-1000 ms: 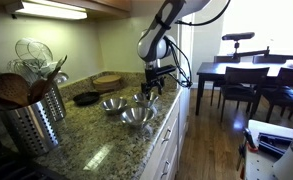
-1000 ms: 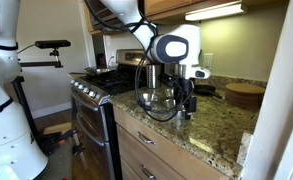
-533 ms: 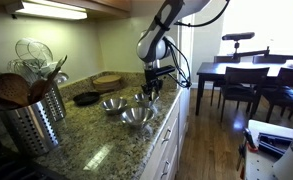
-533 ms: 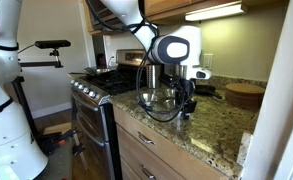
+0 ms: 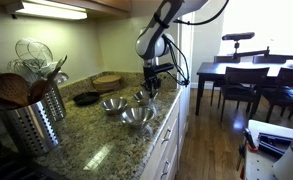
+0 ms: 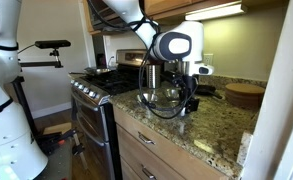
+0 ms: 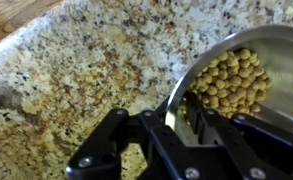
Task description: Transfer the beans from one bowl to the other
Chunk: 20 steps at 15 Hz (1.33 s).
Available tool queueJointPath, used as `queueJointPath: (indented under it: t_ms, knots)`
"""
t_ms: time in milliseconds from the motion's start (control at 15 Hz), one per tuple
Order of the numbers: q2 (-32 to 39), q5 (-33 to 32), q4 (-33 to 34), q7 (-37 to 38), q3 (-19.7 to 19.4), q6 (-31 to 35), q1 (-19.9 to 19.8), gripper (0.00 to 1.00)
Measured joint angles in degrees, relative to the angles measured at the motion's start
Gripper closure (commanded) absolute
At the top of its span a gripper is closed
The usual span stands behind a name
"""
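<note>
In the wrist view a metal bowl [image 7: 278, 45] holds tan beans [image 7: 231, 80] and sits tilted over the speckled granite counter [image 7: 76, 70]. My gripper [image 7: 178, 112] is shut on its near rim, with one finger [image 7: 199, 121] inside on the beans' side and the other outside. In an exterior view the gripper [image 5: 152, 88] hangs at the counter's far end on that bowl [image 5: 144, 97]. Two more metal bowls [image 5: 112, 104] [image 5: 137, 116] stand nearby; I cannot make out what is in them. In an exterior view the gripper [image 6: 191, 102] is beside the bowl [image 6: 167, 98].
A metal utensil holder [image 5: 41, 118] stands at the counter's near end. A black pan [image 5: 86, 98] and a round wooden board [image 5: 107, 80] lie behind the bowls. The counter's edge [image 5: 171, 110] drops to the floor. A stove [image 6: 91, 85] adjoins the counter.
The jaws have shut onto the rim of the bean bowl. The arm has stayed at about the same height.
</note>
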Motion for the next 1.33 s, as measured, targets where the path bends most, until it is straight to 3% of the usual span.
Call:
queueJointPath:
  t_ms: [133,800,1333]
  knots:
    - [-0.02,-0.01,0.13,0.0,-0.16,0.0,0.0,0.95]
    - [-0.16,-0.16,0.17,-0.23,-0.27,0.0,0.01,0.92]
    - [-4.3,-2.29,-1.87,-6.47,2.65,-1.95,0.97,0.92]
